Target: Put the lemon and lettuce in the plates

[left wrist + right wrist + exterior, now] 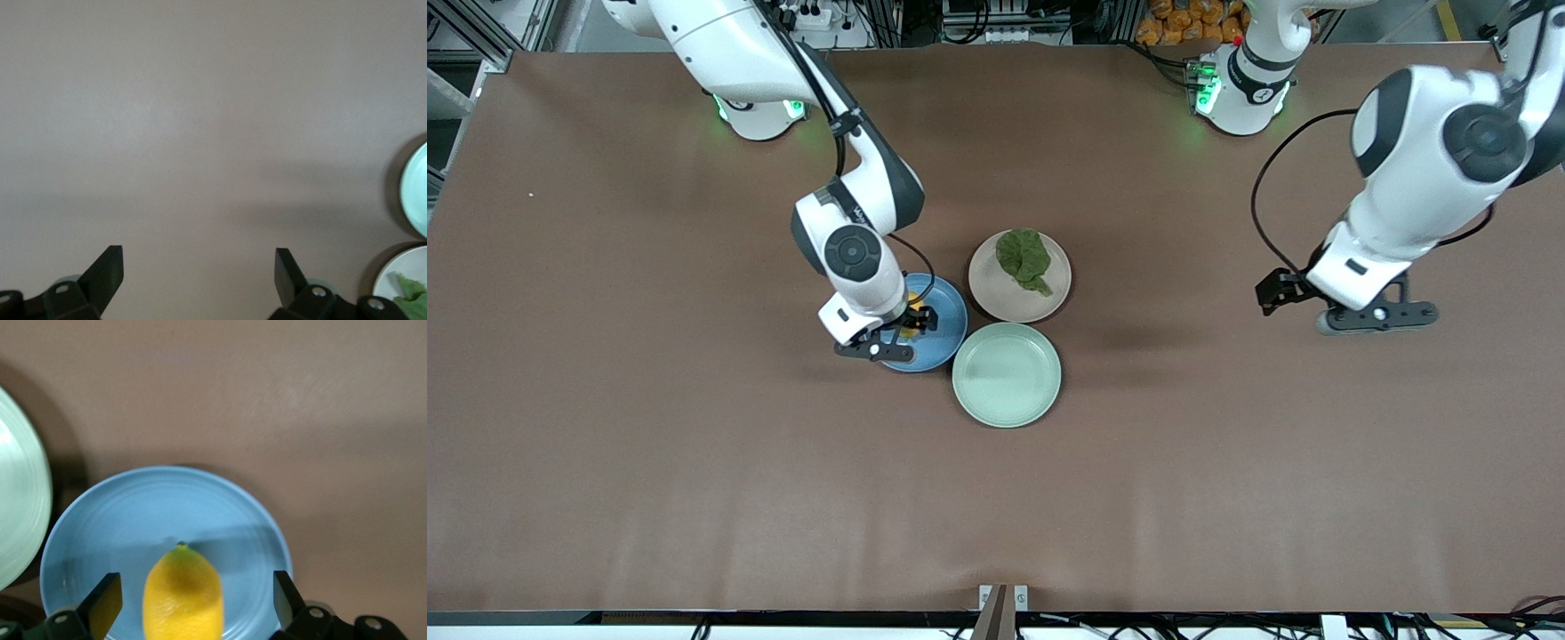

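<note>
Lemon between our spread right jaws, lettuce already plated.

Left of centre in the front view, our right gripper (900, 336) hangs over the blue plate (947, 333); its wide-apart fingers flank the lemon (183, 597) lying on that plate, gripping nothing. The lettuce (1024, 259) lies on the beige plate (996, 298) at mid-frame, the mint plate (1006, 374) just below. At the right edge, our left gripper (1352, 313) moves, spread and empty, above the brown table (649, 444).
</note>
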Motion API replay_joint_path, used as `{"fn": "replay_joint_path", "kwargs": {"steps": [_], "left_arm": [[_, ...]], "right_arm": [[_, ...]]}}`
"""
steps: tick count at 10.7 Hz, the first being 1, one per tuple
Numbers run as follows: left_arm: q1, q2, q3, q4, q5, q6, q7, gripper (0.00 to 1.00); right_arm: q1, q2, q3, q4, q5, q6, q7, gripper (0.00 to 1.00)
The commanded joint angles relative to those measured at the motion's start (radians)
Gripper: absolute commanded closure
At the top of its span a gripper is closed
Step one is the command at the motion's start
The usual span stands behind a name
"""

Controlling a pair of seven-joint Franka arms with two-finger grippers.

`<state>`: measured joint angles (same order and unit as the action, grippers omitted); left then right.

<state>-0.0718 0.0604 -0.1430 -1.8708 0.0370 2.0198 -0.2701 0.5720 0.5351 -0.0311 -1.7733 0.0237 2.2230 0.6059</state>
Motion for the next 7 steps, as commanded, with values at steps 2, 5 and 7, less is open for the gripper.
{"fn": "replay_joint_path", "kwargs": {"steps": [2, 5, 7], "left_arm": [[0.004, 0.009, -0.001, 0.146, -0.019, -0.142, 0.049, 0.0], [0.003, 0.006, -0.001, 0.281, -0.016, -0.343, 0.052, 0.0], [0.009, -0.008, -0.003, 0.321, -0.031, -0.369, 0.054, 0.0]], "right_arm": [[-0.072, -0.023, 0.007, 0.077, 0.005, -0.147, -0.116, 0.0], [-0.141, -0.073, 0.007, 0.113, 0.01, -0.267, -0.21, 0.0], [-0.194, -0.086, 0.007, 0.179, 0.007, -0.372, -0.265, 0.0]]}}
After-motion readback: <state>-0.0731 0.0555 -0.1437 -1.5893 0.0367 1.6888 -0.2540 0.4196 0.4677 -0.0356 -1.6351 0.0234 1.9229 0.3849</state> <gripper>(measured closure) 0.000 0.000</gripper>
